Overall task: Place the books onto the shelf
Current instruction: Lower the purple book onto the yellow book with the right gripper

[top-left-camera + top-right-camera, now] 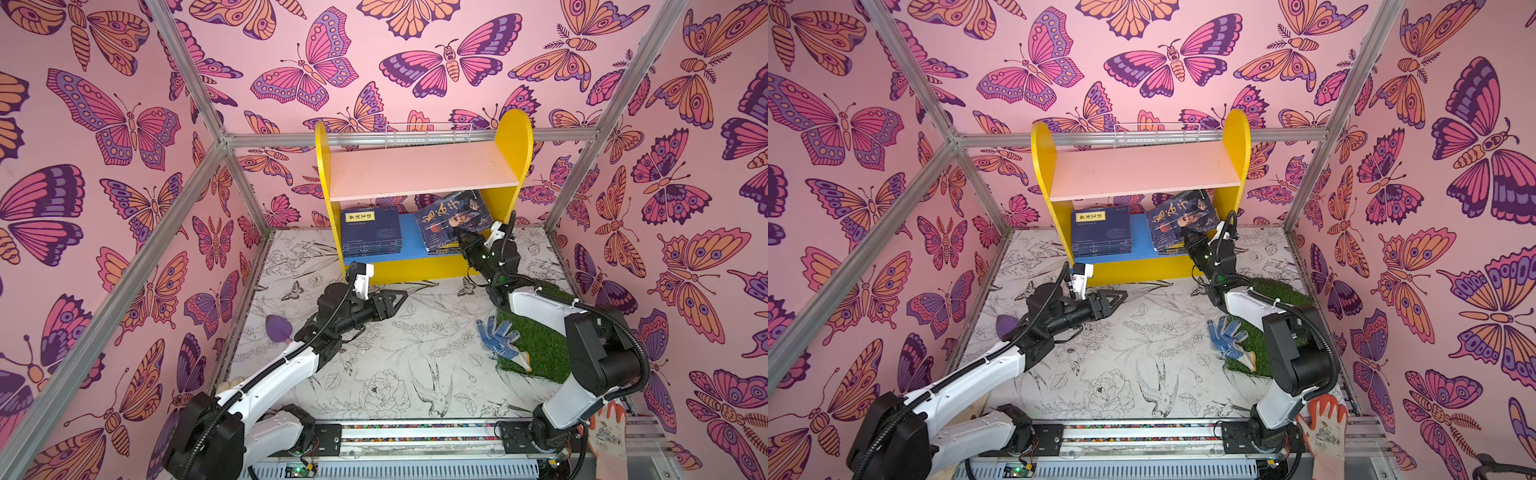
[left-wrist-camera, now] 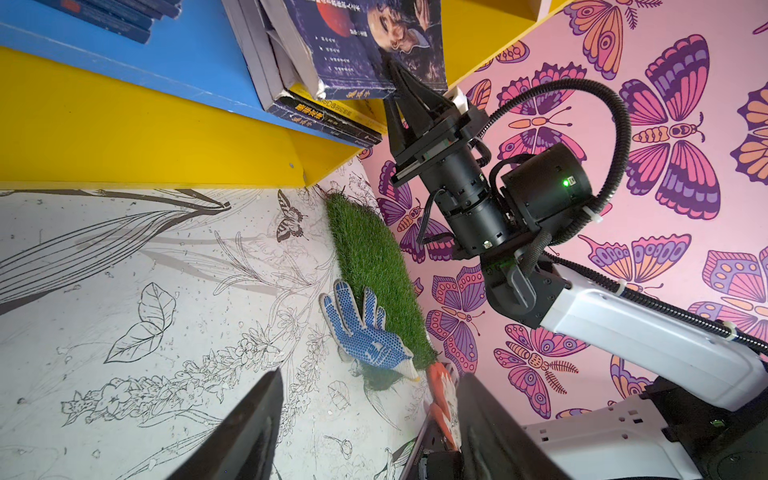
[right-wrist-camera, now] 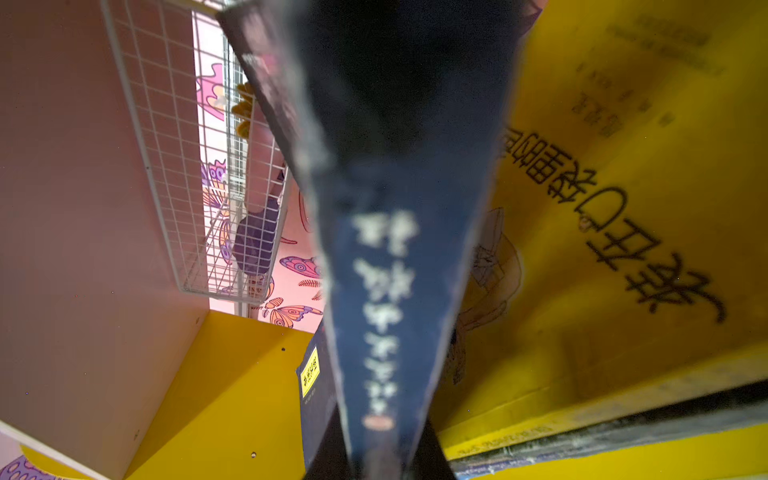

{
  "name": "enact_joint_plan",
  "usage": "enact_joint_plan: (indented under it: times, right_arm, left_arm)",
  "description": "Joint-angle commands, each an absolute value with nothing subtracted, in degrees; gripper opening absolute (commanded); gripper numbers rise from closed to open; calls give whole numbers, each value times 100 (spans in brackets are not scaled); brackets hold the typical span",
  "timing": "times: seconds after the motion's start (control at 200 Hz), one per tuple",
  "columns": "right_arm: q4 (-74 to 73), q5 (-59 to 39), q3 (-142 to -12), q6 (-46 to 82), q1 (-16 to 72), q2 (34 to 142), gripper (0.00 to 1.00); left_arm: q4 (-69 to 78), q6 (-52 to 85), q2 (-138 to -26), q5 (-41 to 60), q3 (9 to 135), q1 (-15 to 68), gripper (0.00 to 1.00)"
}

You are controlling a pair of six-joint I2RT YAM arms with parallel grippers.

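The shelf [image 1: 515, 137] stands at the middle of the tabletop's [image 1: 415, 374] far edge, its pink upper board [image 1: 419, 174] bare. On the blue lower board [image 1: 409, 232] a flat stack of navy books [image 1: 370, 230] lies at the left end, close to the yellow side panel. At the right end lies a second, untidy pile [image 2: 328, 118]. The right claw [image 1: 461, 239] reaches in over that pile and is pinching the portrait book [image 1: 453, 216] by its near edge. It holds the dark cover tilted up, its far edge under the pink board. From the right wrist view the book's spine [image 3: 386, 291] fills the middle and a yellow book [image 3: 602, 249] lies right beside it in the pile. The left claw [image 1: 401, 297] hovers low over the tabletop in front of the shelf's left half, its fingers [image 2: 249, 428] spread apart with nothing between them. Near the right edge of the tabletop a blue dotted glove [image 1: 498, 340] lies partly on a patch of green turf [image 1: 540, 353]. A white wire basket [image 1: 428, 133] hangs behind the shelf.
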State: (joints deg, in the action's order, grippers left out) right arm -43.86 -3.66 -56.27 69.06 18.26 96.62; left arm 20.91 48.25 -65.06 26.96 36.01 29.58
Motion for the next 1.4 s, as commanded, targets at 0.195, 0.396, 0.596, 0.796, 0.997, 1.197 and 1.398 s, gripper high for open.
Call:
enact_joint_plan:
  times: [0.195, 0.396, 0.596, 0.796, 0.997, 1.197, 1.398]
  right_arm:
    - [-4827, 366, -5924, 7665, 1810, 9871, 0]
    - [-4666, 544, -5659, 7700, 1804, 9606, 0]
    - [-4560, 587, -5501, 7698, 1806, 9506, 0]
    - [-4487, 529, -5670, 7684, 1806, 9606, 0]
    - [-4357, 532, -5945, 7647, 1810, 9759, 1]
    - [-4217, 537, -6129, 7735, 1808, 9895, 5]
    - [-3222, 257, -6337, 8006, 1810, 9704, 41]
  left_arm:
    - [2057, 4790, -6548, 2712, 3522, 2927, 68]
    - [2056, 4799, -6540, 2716, 3511, 2927, 68]
    - [2134, 4841, -6618, 2750, 3528, 2927, 68]
    - [2140, 4843, -6592, 2735, 3520, 2927, 68]
    - [2142, 4852, -6609, 2756, 3519, 2926, 68]
    - [2147, 4860, -6635, 2744, 3529, 2926, 68]
    - [2143, 4878, -6627, 2712, 3508, 2927, 68]
